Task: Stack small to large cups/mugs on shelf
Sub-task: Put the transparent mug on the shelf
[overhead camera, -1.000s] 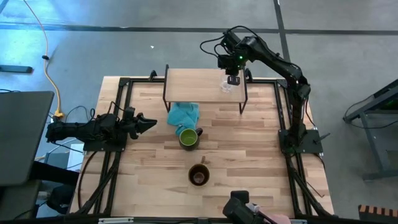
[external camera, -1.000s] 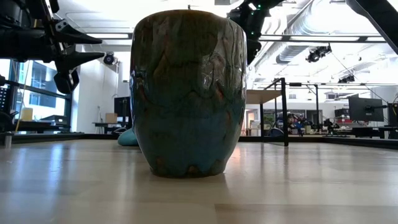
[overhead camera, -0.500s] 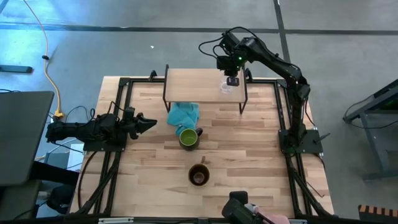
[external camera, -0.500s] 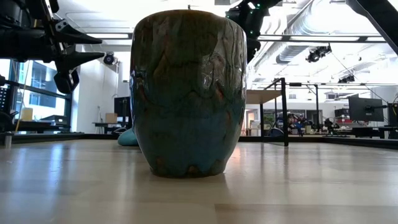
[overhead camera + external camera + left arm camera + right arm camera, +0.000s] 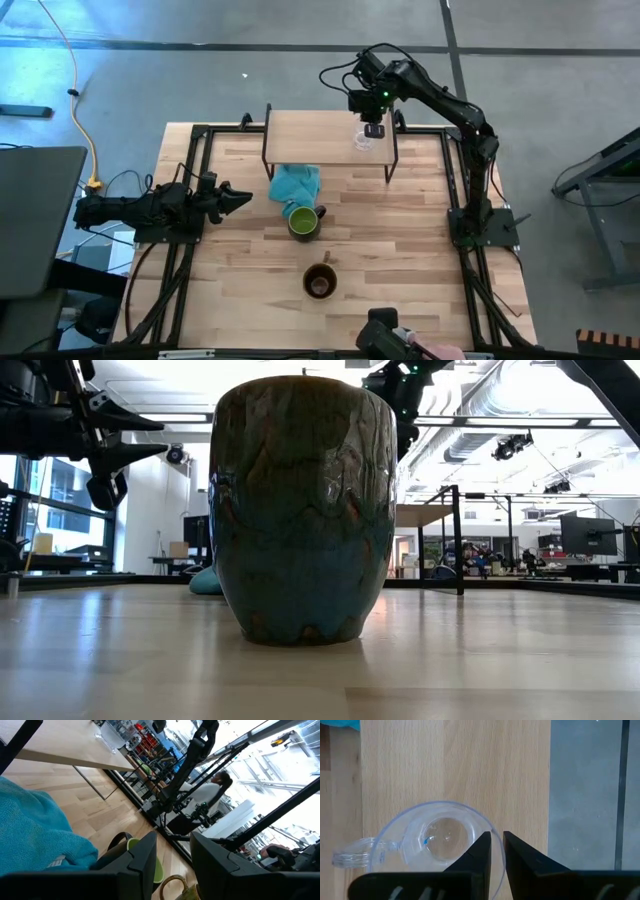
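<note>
At the left edge of the light plank surface [image 5: 400, 215] the left gripper [image 5: 238, 199] waits, lying low and level, its tips pointing toward the middle of the surface and its jaws standing apart with nothing between them. Just beyond those tips lies the crumpled teal cloth [image 5: 296, 184], partly under the near edge of the low light-wood shelf on thin black legs [image 5: 315, 135], which stands at the far side of the surface. The mid-size mug with a green inside and a dark outside [image 5: 303, 221] sits upright on the surface, touching the near edge of the cloth; in the left wrist view its green rim [image 5: 150, 865] shows beside the cloth [image 5: 35, 835]. Nearer the front of the surface and a little to the right stands the larger brown mug [image 5: 320, 281], upright and well apart from the shelf; in the low view its glazed wall [image 5: 300, 510] fills the middle. On the right end of the shelf board rests the small clear glass cup [image 5: 363, 140], upright, its handle turned toward the shelf's near edge. The right gripper [image 5: 374, 128] hangs straight above it, pointing down; in the right wrist view its jaws [image 5: 496, 851] stand nearly together, with only a thin gap, beside the rim of the glass cup [image 5: 432, 842], and I cannot tell whether they pinch the rim
</note>
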Motion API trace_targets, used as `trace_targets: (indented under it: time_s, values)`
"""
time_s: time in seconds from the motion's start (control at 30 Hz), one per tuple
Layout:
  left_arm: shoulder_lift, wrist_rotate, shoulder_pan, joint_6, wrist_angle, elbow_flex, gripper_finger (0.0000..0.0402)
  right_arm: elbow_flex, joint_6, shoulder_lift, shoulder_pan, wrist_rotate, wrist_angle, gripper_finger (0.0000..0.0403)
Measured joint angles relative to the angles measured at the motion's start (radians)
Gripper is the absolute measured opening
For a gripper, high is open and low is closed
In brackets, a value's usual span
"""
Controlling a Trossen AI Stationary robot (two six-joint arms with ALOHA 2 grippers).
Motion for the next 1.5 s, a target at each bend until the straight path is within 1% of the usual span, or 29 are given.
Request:
trace_targets:
  time_s: [1.5]
  values:
    - [0.0,0.0,0.0,0.003,0.0,0.0,0.0106,0.0,-0.009,0.0,0.0,-0.015,-0.002,0.0041]
